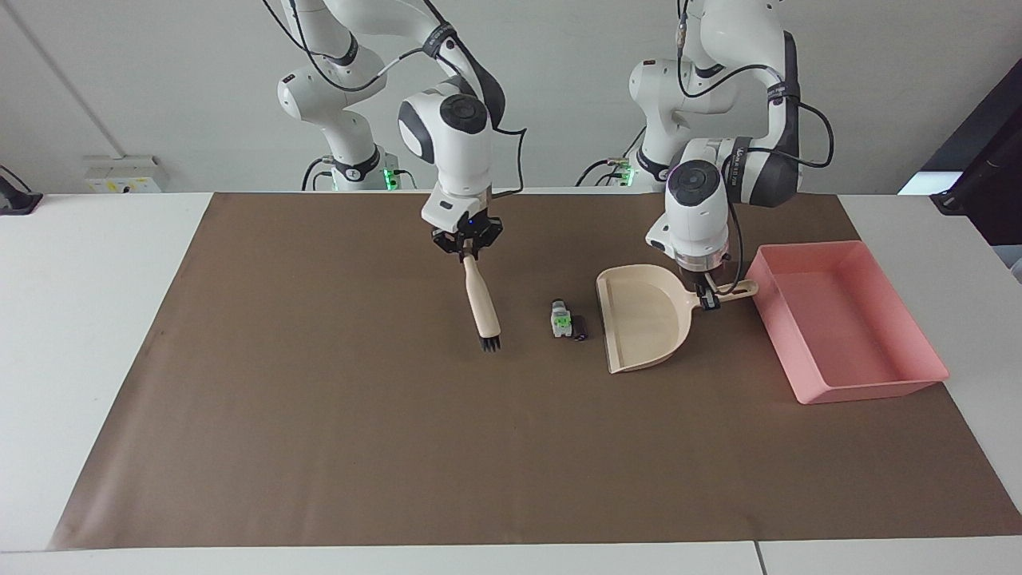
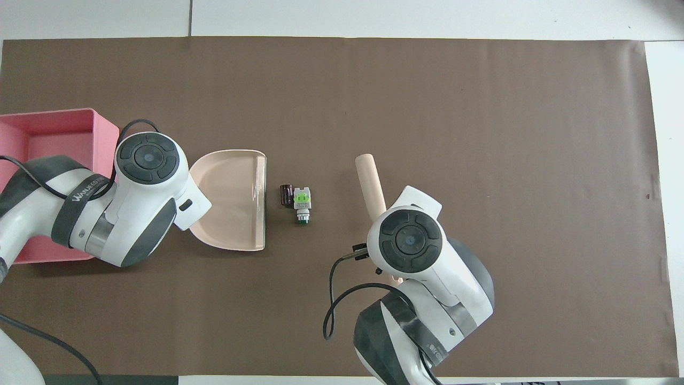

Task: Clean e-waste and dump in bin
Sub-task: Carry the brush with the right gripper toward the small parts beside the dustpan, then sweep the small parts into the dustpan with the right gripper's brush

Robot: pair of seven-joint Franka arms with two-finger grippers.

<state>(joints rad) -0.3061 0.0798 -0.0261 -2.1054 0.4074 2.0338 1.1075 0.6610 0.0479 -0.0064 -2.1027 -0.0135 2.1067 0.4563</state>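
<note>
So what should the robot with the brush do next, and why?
Probably bring the brush down beside the e-waste, on the side away from the dustpan. The right gripper holds the brush by its handle, bristles down, not yet at the bits. The left gripper holds the dustpan's handle, its open edge facing the bits, so a short sweep should push them in.
</note>
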